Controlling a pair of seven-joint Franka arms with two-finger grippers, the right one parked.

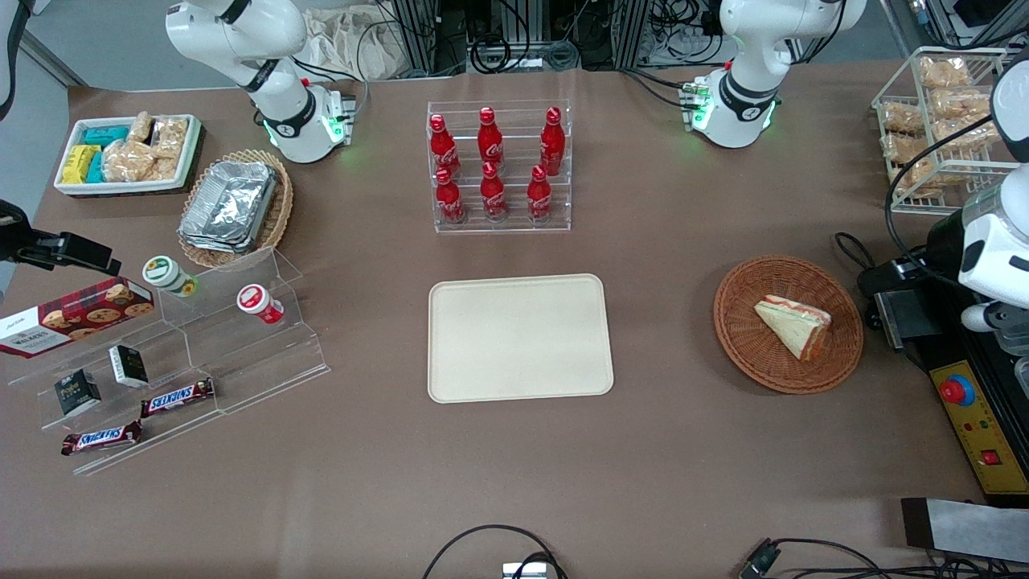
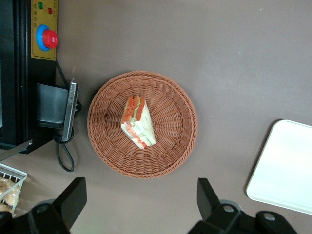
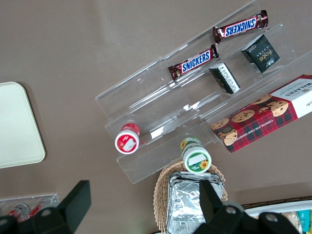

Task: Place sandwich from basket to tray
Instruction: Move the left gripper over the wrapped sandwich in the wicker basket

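The sandwich (image 1: 794, 325), a pale bread wedge with red-orange filling, lies in the round reddish-brown wicker basket (image 1: 739, 322) toward the working arm's end of the table. It also shows in the left wrist view (image 2: 138, 122), in the basket (image 2: 109, 146). The cream-beige tray (image 1: 519, 338) lies bare in the middle of the table; one end shows in the left wrist view (image 2: 282, 165). My left gripper (image 2: 140, 186) is open and empty. It hangs high above bare table just beside the basket's rim, apart from it.
A clear rack of red bottles (image 1: 498, 165) stands farther from the front camera than the tray. A yellow control box with a red button (image 1: 957, 391), a black device (image 1: 904, 318) and cables lie beside the basket. A wire basket of bagged snacks (image 1: 936, 129) stands toward the working arm's end.
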